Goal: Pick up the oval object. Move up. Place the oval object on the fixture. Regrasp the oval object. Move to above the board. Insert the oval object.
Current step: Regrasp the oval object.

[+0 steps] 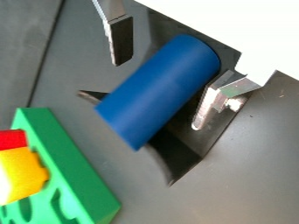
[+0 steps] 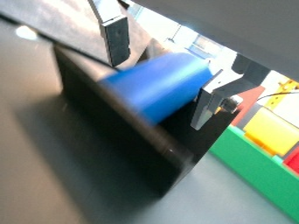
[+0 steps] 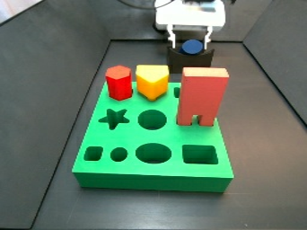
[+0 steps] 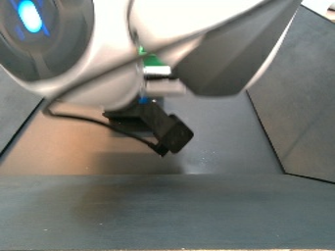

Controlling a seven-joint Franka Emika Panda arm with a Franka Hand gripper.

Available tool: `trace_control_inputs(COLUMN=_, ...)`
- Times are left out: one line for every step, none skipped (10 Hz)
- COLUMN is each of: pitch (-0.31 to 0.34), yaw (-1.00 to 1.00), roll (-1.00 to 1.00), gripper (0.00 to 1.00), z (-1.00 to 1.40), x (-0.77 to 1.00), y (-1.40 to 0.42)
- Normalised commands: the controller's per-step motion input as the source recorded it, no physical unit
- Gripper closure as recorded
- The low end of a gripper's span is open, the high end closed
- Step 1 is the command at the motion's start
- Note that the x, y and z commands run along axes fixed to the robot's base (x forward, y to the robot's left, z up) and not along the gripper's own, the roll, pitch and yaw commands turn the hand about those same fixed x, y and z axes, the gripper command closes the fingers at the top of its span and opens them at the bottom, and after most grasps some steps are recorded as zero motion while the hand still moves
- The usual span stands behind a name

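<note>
The oval object is a dark-blue peg lying on its side in the notch of the black fixture. In both wrist views my gripper straddles the peg. One finger stands apart from the peg with a gap, and the other finger is close against its far side. The jaws are open. In a side view the gripper hangs over the fixture behind the board, and the peg's round end shows between the fingers.
On the green board stand a red hexagonal peg, a yellow peg and a tall pink block. The board's corner lies close beside the fixture. In a side view the arm hides most of the scene.
</note>
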Motion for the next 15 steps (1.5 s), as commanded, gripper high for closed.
trace_control_inputs(pitch=0.03, yaw=-0.05, roll=0.08, gripper=0.0, z=1.0, x=-0.03, y=0.0)
trace_control_inputs(pitch=0.028, yaw=-0.04, roll=0.07, gripper=0.0, z=1.0, x=-0.03, y=0.0)
trace_control_inputs(pitch=0.029, yaw=-0.03, roll=0.07, gripper=0.0, z=0.89, x=-0.03, y=0.0)
trace_control_inputs(pitch=0.034, yaw=-0.03, roll=0.06, gripper=0.0, z=0.71, x=-0.03, y=0.0)
trace_control_inputs(pitch=0.034, yaw=-0.02, roll=0.05, gripper=0.0, z=0.53, x=-0.03, y=0.0)
trace_control_inputs(pitch=0.036, yaw=-0.02, roll=0.05, gripper=0.0, z=0.28, x=-0.03, y=0.01)
trace_control_inputs(pitch=0.051, yaw=0.04, roll=1.0, gripper=0.0, z=0.96, x=-0.09, y=-1.0)
trace_control_inputs(pitch=0.051, yaw=0.04, roll=1.0, gripper=0.0, z=0.91, x=-0.08, y=-1.0)
trace_control_inputs(pitch=0.041, yaw=0.03, roll=1.0, gripper=0.0, z=0.89, x=-0.1, y=-1.0)
trace_control_inputs(pitch=0.032, yaw=0.03, roll=1.0, gripper=0.0, z=0.82, x=-0.13, y=-1.0)
trace_control_inputs(pitch=0.028, yaw=0.03, roll=1.0, gripper=0.0, z=0.62, x=-0.11, y=-0.84)
trace_control_inputs(pitch=0.027, yaw=0.03, roll=1.0, gripper=0.0, z=0.4, x=-0.07, y=-0.67)
trace_control_inputs(pitch=0.026, yaw=0.03, roll=1.0, gripper=0.0, z=0.1, x=-0.04, y=-0.42)
trace_control_inputs(pitch=0.024, yaw=0.03, roll=1.0, gripper=0.0, z=0.02, x=-0.02, y=-0.23)
trace_control_inputs(pitch=0.025, yaw=0.03, roll=1.0, gripper=0.0, z=0.04, x=-0.02, y=-0.05)
